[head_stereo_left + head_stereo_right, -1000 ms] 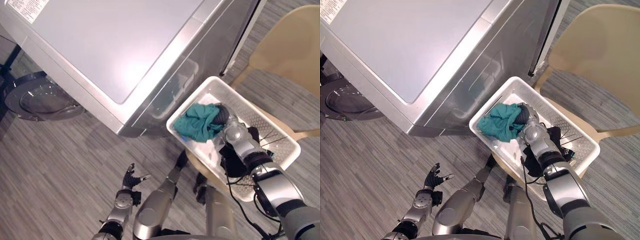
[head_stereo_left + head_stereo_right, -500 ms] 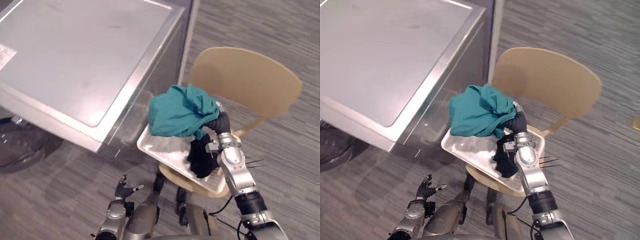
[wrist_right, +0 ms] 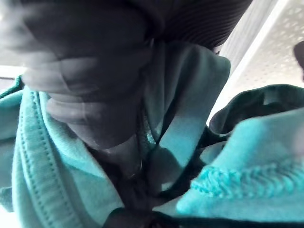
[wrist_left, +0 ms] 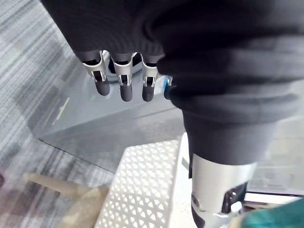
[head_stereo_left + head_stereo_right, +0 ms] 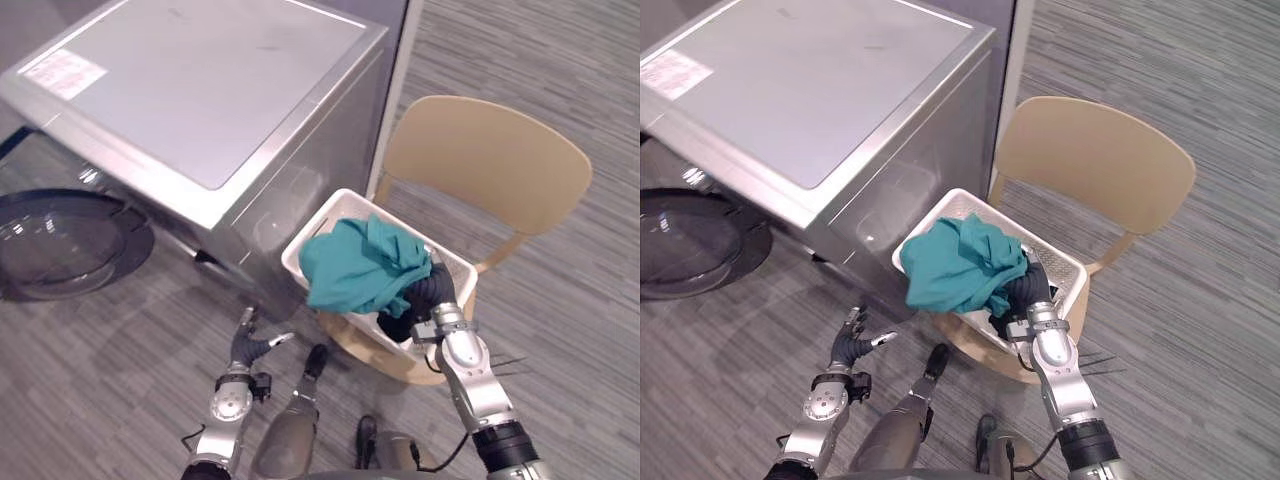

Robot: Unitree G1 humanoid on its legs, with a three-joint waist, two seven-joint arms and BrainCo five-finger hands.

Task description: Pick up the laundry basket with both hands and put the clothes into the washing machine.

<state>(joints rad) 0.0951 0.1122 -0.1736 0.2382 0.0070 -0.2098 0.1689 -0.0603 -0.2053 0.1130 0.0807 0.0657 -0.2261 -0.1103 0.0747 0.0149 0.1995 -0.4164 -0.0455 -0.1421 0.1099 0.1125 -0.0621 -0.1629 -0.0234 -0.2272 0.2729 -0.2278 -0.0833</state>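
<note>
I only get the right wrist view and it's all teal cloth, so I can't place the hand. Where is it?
Observer: The right hand is tucked under the teal garment, above the white laundry basket.
Operator: Where's the basket?
Observer: On the tan chair, beside the washing machine.
Operator: And the left hand?
Observer: The left hand hangs low over the floor, fingers straight, holding nothing.
</note>
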